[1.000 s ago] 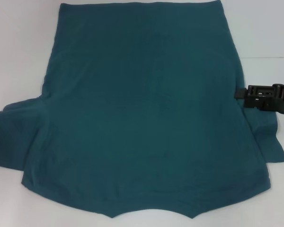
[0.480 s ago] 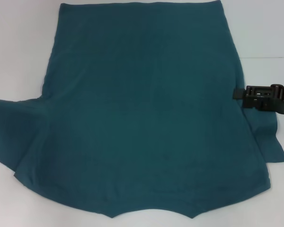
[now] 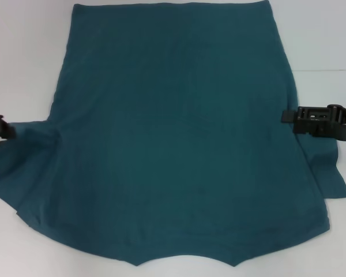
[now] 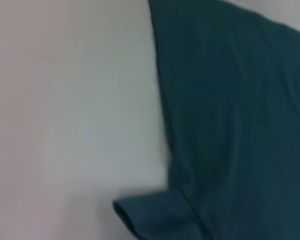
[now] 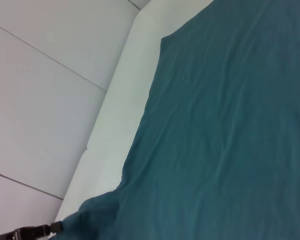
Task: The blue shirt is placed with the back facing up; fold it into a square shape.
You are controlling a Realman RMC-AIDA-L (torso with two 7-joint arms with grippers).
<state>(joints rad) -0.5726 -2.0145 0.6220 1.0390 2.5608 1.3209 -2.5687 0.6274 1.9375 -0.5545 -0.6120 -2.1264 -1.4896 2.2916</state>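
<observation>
The blue shirt point(image 3: 179, 138) lies spread flat across the white tabletop point(image 3: 23, 69), plain back up, its straight hem at the far side and its neckline notch at the near edge, so both sleeves flare out toward the robot's two sides where each arm can reach one. That layout seems to explain the arms' stations: the left gripper point(image 3: 6, 130) sits at the shirt's left edge out at the end of the left sleeve point(image 3: 23, 167), and the right gripper point(image 3: 288, 116) sits level with it at the opposite edge, above the right sleeve point(image 3: 328, 173). They look matched for folding the sides inward as a first step toward a square (a judgement from their symmetry, not something seen). Both touch or nearly touch the cloth, the left clenched on the sleeve, but I cannot tell whether the right is released or clenched on fabric, since the head view shows only dark housings at the shirt's margins. The left wrist view adds what the head view lacks: the shirt's side edge against bare tabletop and a small curled-over bit of cloth, seemingly the sleeve cuff point(image 4: 150, 215), rolled rather than flat. The right wrist view looks across the whole back panel, showing soft wrinkles running through the cloth, and catches the left gripper point(image 5: 37, 231) far off at the opposite sleeve.
</observation>
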